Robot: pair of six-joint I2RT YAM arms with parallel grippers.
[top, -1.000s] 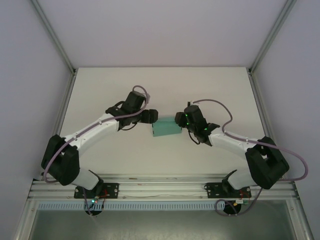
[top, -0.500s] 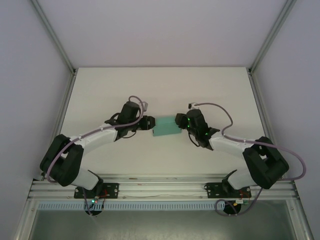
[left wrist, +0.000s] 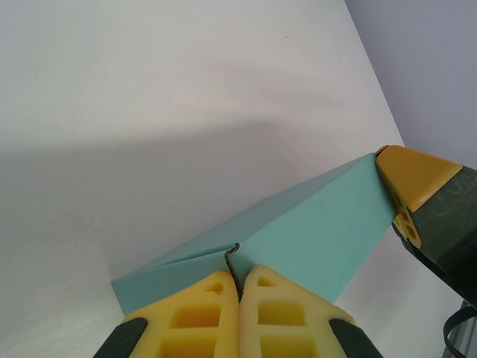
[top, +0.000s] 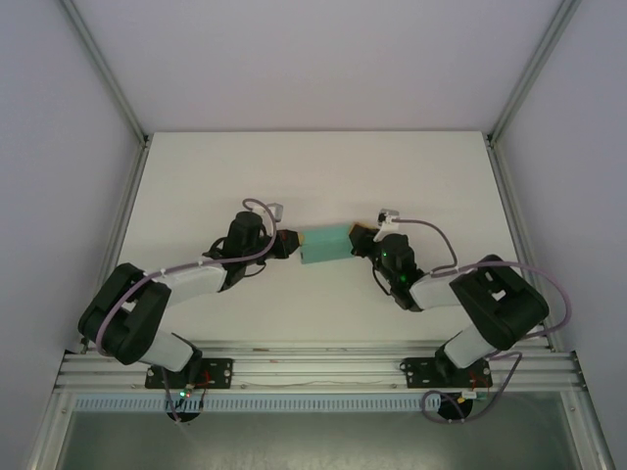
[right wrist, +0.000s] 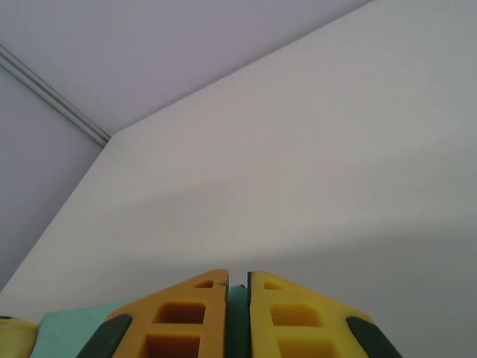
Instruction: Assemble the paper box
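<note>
The paper box (top: pixel 326 245) is a teal-green card piece, folded into a low shape, at the middle of the white table. My left gripper (top: pixel 292 242) is at its left end. In the left wrist view the yellow fingers (left wrist: pixel 201 313) are pressed together on a thin card edge of the paper box (left wrist: pixel 313 224), so the left gripper (left wrist: pixel 239 280) is shut on it. My right gripper (top: pixel 361 235) is at the right end. In the right wrist view the right gripper (right wrist: pixel 238 280) pinches a teal strip of the paper box (right wrist: pixel 237 321).
The white table (top: pixel 313 166) stretches back to a wall, with aluminium posts (top: pixel 108 88) at the rear corners. The rail holding both arm bases (top: pixel 313 372) runs along the near edge. A yellow fingertip of the right gripper shows in the left wrist view (left wrist: pixel 414 175).
Both grippers have shut on the ends of the paper box. The left arm has folded lower towards the table, and the box has stayed at about the same place.
</note>
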